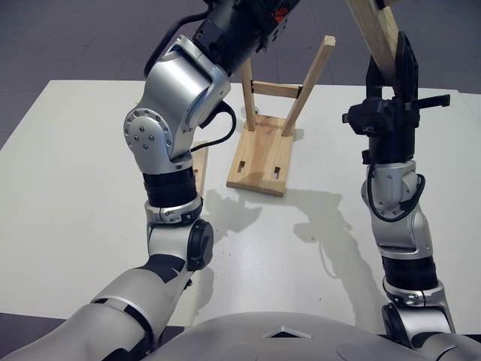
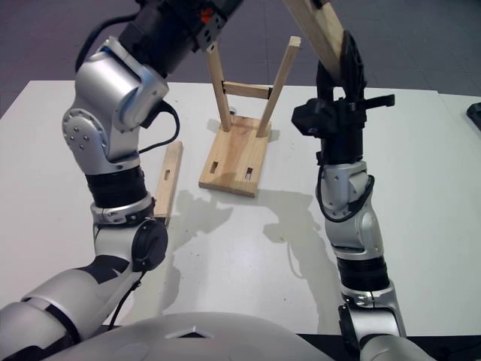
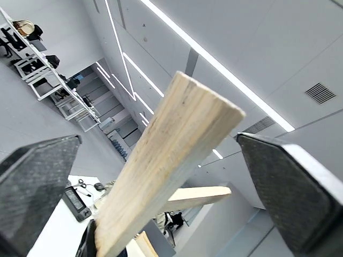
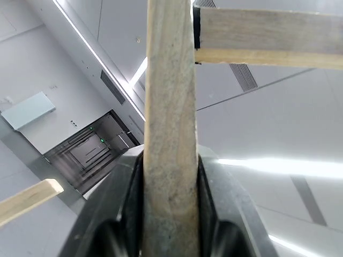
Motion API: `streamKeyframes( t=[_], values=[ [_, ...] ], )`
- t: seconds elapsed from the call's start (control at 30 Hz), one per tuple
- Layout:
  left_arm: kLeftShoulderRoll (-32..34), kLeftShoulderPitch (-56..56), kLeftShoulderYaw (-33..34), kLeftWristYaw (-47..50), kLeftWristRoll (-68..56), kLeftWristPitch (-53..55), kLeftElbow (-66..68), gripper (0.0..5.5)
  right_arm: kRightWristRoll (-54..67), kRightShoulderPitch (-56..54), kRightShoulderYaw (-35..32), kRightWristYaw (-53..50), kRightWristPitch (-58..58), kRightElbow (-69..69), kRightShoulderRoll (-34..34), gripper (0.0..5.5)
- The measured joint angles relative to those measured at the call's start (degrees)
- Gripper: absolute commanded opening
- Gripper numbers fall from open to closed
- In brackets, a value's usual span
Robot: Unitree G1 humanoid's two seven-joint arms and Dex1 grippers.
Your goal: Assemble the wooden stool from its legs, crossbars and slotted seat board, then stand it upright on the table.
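Board (image 1: 255, 162) is being left flat on the table (image 1: 75, 165), toward the far edge, two uprights (image 1: 246, 94) and a crossbar (image 1: 276, 89) standing in it; bare tabletop is being shown in front, between the arms. A leg (image 1: 372, 30) is being clamped by the right gripper (image 1: 388, 60), high up on the right. The left gripper (image 3: 158, 144) is being held wide apart around the free end of the same leg. A slat (image 2: 169, 180) is lying just left of the board.

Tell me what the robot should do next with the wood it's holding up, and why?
Probably lower the pale wooden leg piece gripped in the right claw toward the two empty slots at the near end of the flat wooden seat board. The far end already has two upright wooden legs with a crossbar, so the near slots look next.
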Motion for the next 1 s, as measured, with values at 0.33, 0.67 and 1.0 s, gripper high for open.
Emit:
streamKeyframes(
  t=[0.33,0.67,1.0],
  values=[
    [0.7,0.4,-1.5,-0.8,6.5,-1.8,2.1,5.14,-9.8,0.1,4.4,-1.0,-0.3,0.7,1.1,1.03],
    [2.1,1.9,-0.6,-1.5,10.0,-2.9,2.3,3.46,-12.9,1.4,4.5,-2.1,1.6,1.3,2.6,1.03],
    [2.1,2.2,-0.5,-2.7,12.5,-3.1,2.2,1.79,-14.5,2.9,5.2,-2.0,2.2,1.8,3.9,1.03]
  ],
)
